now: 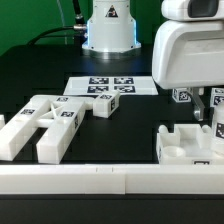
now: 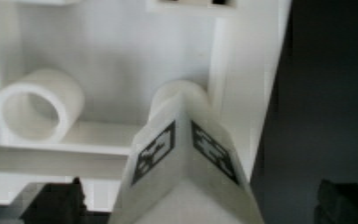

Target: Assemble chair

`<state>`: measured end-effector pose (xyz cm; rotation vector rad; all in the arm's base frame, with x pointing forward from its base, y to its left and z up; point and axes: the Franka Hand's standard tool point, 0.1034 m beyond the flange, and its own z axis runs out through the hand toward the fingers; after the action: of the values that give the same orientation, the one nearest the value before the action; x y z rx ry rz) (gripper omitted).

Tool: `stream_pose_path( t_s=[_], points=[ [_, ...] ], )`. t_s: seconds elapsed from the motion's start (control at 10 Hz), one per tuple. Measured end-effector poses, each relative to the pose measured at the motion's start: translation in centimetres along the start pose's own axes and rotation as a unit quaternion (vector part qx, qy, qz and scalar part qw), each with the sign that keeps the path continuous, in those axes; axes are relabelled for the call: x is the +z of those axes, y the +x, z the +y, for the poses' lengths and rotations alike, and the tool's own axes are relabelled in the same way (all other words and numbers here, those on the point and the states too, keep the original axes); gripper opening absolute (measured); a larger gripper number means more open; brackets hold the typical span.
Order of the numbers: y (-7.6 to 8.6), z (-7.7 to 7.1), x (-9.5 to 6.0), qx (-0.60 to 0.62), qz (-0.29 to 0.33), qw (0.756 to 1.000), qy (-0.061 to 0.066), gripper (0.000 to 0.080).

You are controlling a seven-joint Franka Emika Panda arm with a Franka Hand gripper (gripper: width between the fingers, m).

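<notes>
hanging above the exterior view's right side of the dark worktop [image 1: 140,128], the gripper [image 1: 208,108] stands wide, holding nothing. in the wrist view its two dark fingertips [image 2: 51,200] sit far apart. between them rises a tagged white piece [image 2: 185,150], narrow and upright, with a square black-and-white sticker on each of two faces that meet at an edge. a gap shows on either side of it, so the fingertips look clear of it.

behind that piece is a boxy chair part [image 1: 188,148] with a walled recess, and a short hollow round socket [image 2: 39,108] stands in the recess. in the exterior view this part rests on the worktop directly under the gripper.

the chair is in loose pieces. a crossed chair panel [image 1: 50,122] with tag stickers lies well apart, toward the exterior view's left. a small tagged block [image 1: 101,106] sits just beside it, near the marker board [image 1: 110,86], which lies flat farther back in front of the robot base [image 1: 108,25]. a long white bar [image 1: 110,180] runs along the near edge.
</notes>
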<state>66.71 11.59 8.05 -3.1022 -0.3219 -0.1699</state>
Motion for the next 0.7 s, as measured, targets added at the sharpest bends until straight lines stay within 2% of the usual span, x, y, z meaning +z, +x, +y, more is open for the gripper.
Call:
stream_pose_path(
  t_s=[0.3, 0.7],
  points=[
    [0.0, 0.08, -0.01, -0.095, -0.001, 0.995, -0.004, 0.0649],
    [-0.04, 0.41, 0.01, -0.217, -0.003, 0.976, -0.009, 0.0649]
  ],
)
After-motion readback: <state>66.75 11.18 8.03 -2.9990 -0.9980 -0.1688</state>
